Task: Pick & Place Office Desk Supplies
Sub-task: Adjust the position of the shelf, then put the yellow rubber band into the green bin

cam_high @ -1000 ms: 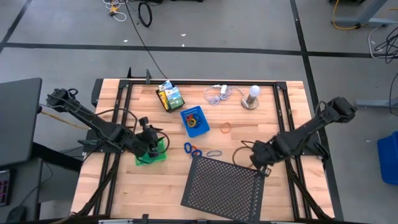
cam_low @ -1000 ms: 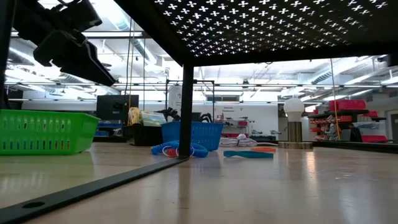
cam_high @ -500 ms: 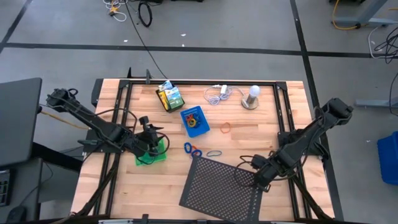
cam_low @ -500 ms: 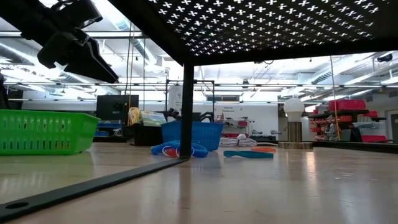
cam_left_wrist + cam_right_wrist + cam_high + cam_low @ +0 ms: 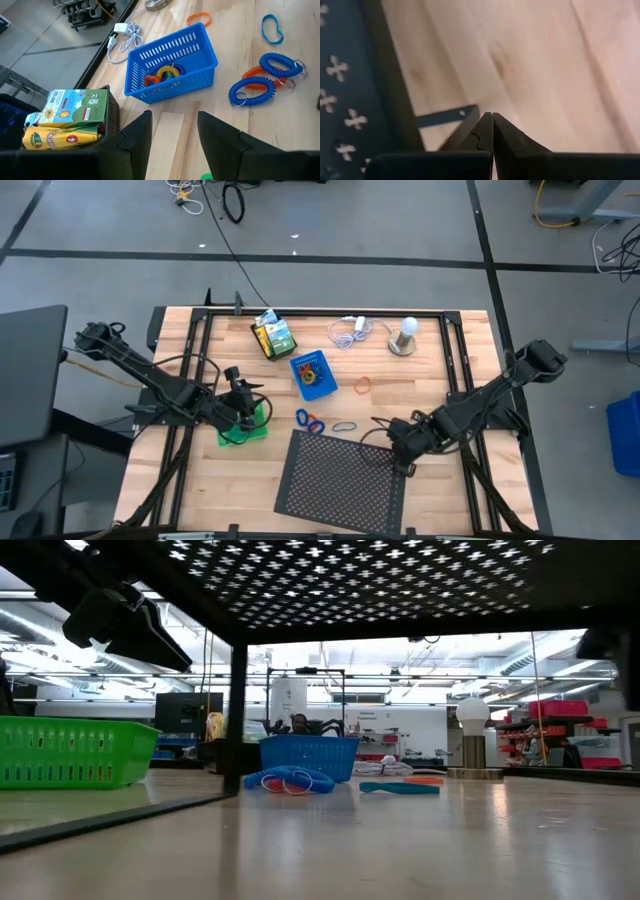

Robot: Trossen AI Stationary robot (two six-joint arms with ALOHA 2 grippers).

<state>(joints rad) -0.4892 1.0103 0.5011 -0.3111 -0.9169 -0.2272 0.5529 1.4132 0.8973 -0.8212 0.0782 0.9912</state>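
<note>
the blue tray [image 5: 313,375] sits near the middle of the wooden table [image 5: 420,380] and serves as the reference here; it holds a few small colourful items [image 5: 165,76]. on the far-left side of the blue tray stands the black tray [image 5: 268,340] with the yellow-green crayon box [image 5: 65,136] and a green-white box [image 5: 75,105] in it. just on the near side of the blue tray lie the blue and orange coiled loops [image 5: 309,420], with a flat blue loop [image 5: 344,425] beside them, and an orange loop [image 5: 363,386] lies just to the tray's right. to the near-left of the blue tray, the left gripper [image 5: 243,408] hangs over the green tray [image 5: 243,427], its fingers [image 5: 220,140] apart and holding nothing. to the near-right of the blue tray, the right gripper [image 5: 400,450] sits at the right edge of the large black perforated sheet [image 5: 340,475], its fingers [image 5: 492,130] pressed together; whether they pinch the sheet's edge cannot be told.
</note>
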